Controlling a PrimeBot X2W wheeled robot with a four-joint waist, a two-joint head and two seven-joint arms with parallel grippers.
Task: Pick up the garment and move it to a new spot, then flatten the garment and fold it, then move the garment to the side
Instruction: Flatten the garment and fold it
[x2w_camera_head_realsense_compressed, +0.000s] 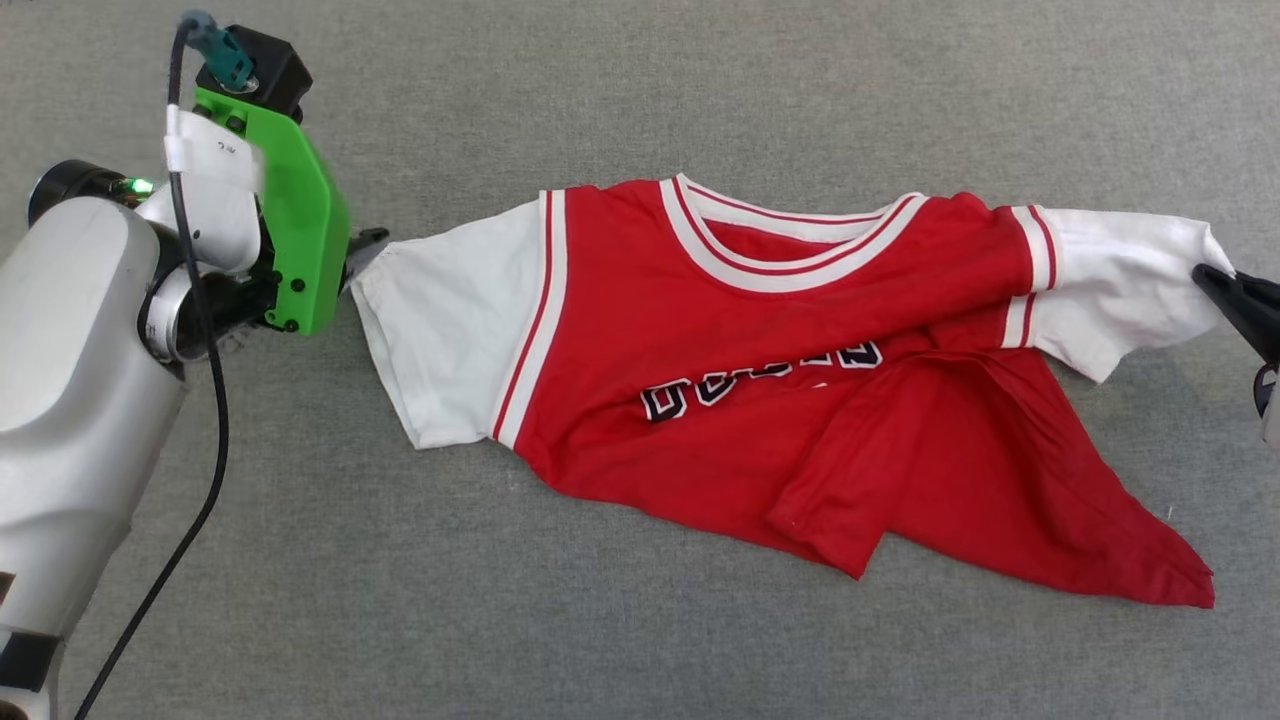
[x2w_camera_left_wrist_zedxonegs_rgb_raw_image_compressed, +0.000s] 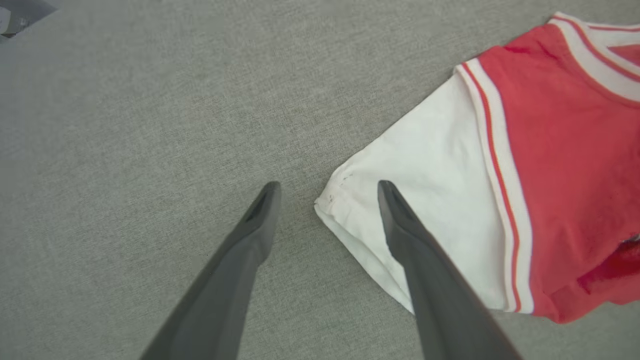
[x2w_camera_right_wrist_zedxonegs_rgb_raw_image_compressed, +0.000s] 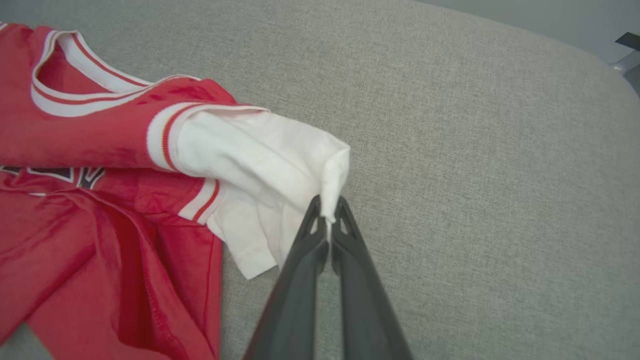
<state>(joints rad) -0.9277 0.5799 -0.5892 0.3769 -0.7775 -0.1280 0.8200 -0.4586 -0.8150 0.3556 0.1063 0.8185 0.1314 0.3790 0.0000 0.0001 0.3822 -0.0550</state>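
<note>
Garment (x2w_camera_head_realsense_compressed: 620, 330) lies spread; right end effector (x2w_camera_right_wrist_zedxonegs_rgb_raw_image_compressed: 328, 200) clamped on its right sleeve (x2w_camera_head_realsense_compressed: 1120, 280), left end effector (x2w_camera_left_wrist_zedxonegs_rgb_raw_image_compressed: 328, 184) apart, astride the left sleeve (x2w_camera_head_realsense_compressed: 450, 320) corner.

At nine o'clock the left end effector (x2w_camera_left_wrist_zedxonegs_rgb_raw_image_compressed: 328, 186) spreads its fingers wide; at three o'clock the right end effector (x2w_camera_right_wrist_zedxonegs_rgb_raw_image_compressed: 327, 206) is pinched tight on a sleeve of the garment (x2w_camera_right_wrist_zedxonegs_rgb_raw_image_compressed: 250, 150).

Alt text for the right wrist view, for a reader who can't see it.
The right gripper, fingers closed together, pinches the edge of the white sleeve of the garment. The red body with its striped collar lies rumpled to the view's left on a grey fabric surface.
</note>
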